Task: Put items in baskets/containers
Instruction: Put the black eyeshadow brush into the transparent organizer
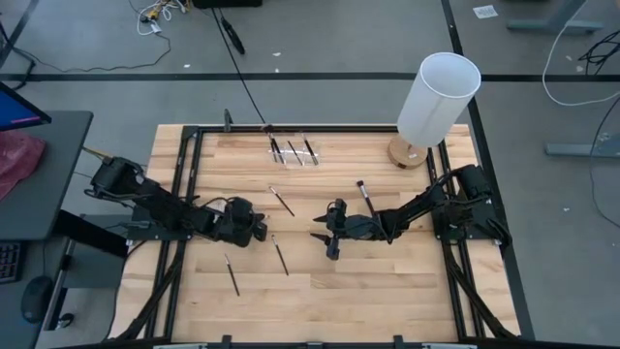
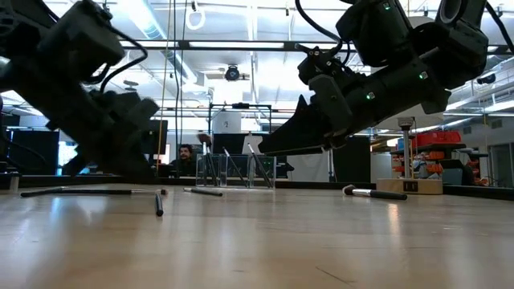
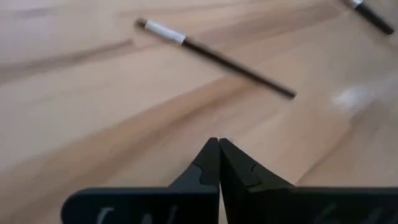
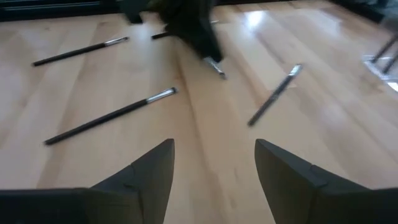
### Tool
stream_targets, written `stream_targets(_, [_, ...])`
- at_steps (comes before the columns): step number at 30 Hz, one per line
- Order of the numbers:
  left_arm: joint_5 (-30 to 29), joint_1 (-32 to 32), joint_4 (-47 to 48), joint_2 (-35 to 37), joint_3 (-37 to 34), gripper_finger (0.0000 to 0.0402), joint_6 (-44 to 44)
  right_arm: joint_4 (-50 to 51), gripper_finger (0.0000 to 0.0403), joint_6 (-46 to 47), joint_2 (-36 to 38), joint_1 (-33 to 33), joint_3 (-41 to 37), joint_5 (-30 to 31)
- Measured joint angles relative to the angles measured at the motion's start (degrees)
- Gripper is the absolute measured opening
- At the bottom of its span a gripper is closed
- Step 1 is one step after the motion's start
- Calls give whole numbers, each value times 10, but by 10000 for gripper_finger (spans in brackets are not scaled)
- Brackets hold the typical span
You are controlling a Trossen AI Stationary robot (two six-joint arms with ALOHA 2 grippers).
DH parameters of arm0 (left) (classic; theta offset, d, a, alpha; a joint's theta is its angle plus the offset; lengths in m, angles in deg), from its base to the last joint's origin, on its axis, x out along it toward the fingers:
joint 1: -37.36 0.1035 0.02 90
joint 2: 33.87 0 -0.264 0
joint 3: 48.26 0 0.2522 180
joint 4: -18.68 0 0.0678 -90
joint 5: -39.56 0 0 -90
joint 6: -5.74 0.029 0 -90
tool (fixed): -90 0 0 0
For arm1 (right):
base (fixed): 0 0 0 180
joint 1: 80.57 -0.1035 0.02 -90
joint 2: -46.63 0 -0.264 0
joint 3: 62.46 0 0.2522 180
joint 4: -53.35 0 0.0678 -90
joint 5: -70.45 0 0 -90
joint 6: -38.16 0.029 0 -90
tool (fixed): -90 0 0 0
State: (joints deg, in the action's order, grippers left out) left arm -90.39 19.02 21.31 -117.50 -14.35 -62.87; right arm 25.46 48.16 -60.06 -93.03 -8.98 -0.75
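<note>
Several slim dark brushes lie flat on the wooden table: one (image 1: pixel 281 201) mid-table, one (image 1: pixel 366 199) to its right, one (image 1: pixel 280 254) between the grippers, one (image 1: pixel 232 274) nearer the front. More brushes stand in the clear organiser (image 1: pixel 294 150) at the far edge. My left gripper (image 1: pixel 262 233) is shut and low over the table, its tips (image 3: pixel 217 149) short of a white-ferruled brush (image 3: pixel 214 56). My right gripper (image 1: pixel 325 239) is open and faces it from the right, with a brush (image 4: pixel 112 115) on the wood ahead of its fingers (image 4: pixel 214 162).
A tall white cylinder on a round wooden base (image 1: pixel 436 97) stands at the far right corner. Black frame rails (image 1: pixel 184 184) run along the table's sides. Two slim brushes lie between the grippers and the near edge. A person (image 2: pixel 185 156) shows in the room behind.
</note>
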Motion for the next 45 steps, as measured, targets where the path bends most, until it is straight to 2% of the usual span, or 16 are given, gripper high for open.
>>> stream_targets(7, [23, 29, -13, 1, 0, 1, 67, 2, 226, 0, 0, 0, 0, -19])
stream_targets(10, [31, 32, -7, 23, 0, 17, 135, 2, 226, 0, 0, 0, 0, -19])
stream_targets(13, [39, 35, 5, 64, 1, 54, 207, 2, 226, 0, 0, 0, 0, -19])
stream_targets(17, [55, 60, 63, 134, 1, 123, 294, 0, 226, 0, 0, 0, 0, -19])
stream_targets(21, [107, 120, 109, 163, 0, 186, 404, -14, 226, 0, 0, 0, 0, -19])
stream_targets(24, [183, 183, 96, 162, -10, 206, 473, -28, 226, -3, 0, 0, 0, -19])
stream_targets(27, [280, 239, 60, 161, -39, 207, 520, -34, 226, 0, 0, 0, 0, -19])
stream_targets(29, [320, 264, 47, 161, -56, 202, 545, -34, 226, 4, 0, 0, 0, -19])
stream_targets(32, [317, 281, 34, 161, -82, 191, 573, -34, 226, 11, 0, 0, 0, -20])
stream_targets(35, [313, 286, -27, 162, -117, 178, 589, -34, 226, 11, 0, 0, 0, -20])
stream_targets(42, [322, 287, -151, 163, -186, 134, 581, -40, 226, 6, 0, 0, 0, -19])
stream_targets(45, [324, 283, -166, 162, -194, 111, 581, -53, 226, 4, 0, 0, 0, -19])
